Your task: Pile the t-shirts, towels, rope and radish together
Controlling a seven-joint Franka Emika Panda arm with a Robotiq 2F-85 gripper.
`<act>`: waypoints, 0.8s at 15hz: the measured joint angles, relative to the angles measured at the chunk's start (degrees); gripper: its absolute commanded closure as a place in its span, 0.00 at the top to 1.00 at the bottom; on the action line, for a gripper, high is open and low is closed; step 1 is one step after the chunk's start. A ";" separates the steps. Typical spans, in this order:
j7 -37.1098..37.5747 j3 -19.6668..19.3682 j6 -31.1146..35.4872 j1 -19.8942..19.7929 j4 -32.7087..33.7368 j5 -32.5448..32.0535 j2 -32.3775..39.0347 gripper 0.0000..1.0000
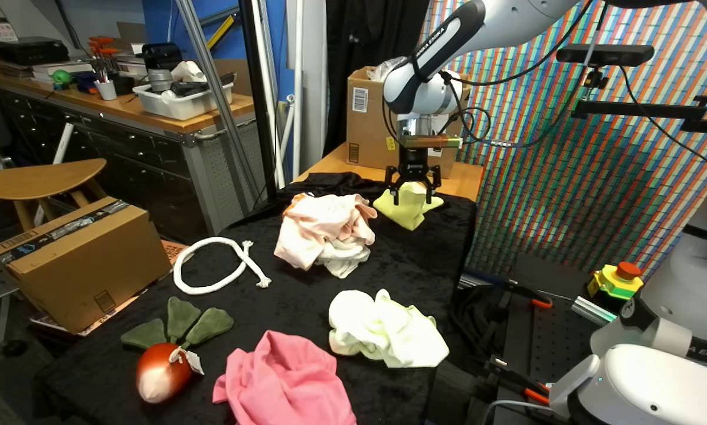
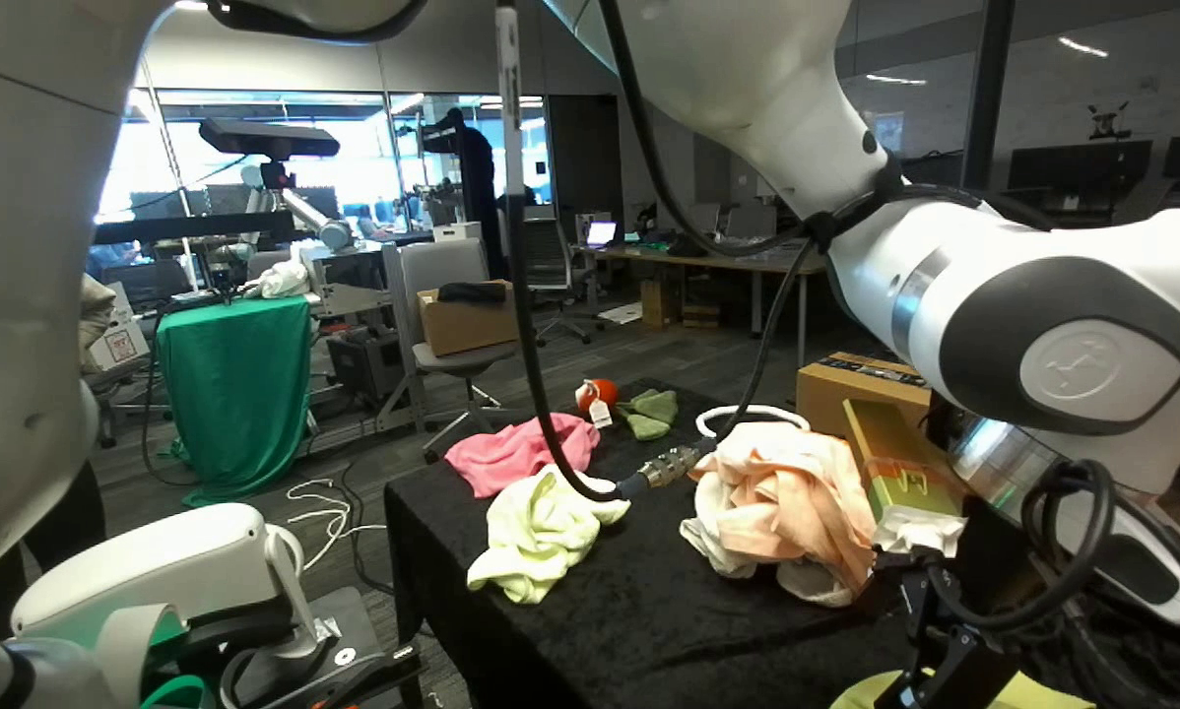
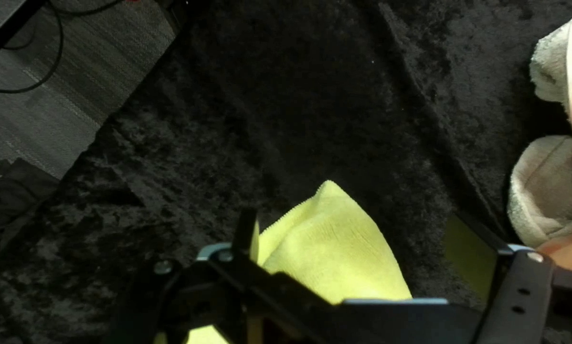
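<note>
Tabletop; yellow cloth beneath claw

the arm arches over, its hand pointing downward with fingers spread wide apart

- White rope, looped, by left edge of black surface in an exterior view
- Leafy red radish on its side
- Crumpled pink cloth alongside
- Peach cloth atop whitish cloth, toward far edge
- Pale-yellow cloth, right edge
- Yellow-green cloth, far-right corner
</note>
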 measured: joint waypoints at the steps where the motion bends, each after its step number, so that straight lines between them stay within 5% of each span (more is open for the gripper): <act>1: 0.30 -0.09 0.00 -0.15 -0.04 0.00 0.32 1.00; 12: 3.91 -1.51 5.15 -1.40 1.53 0.18 2.76 1.00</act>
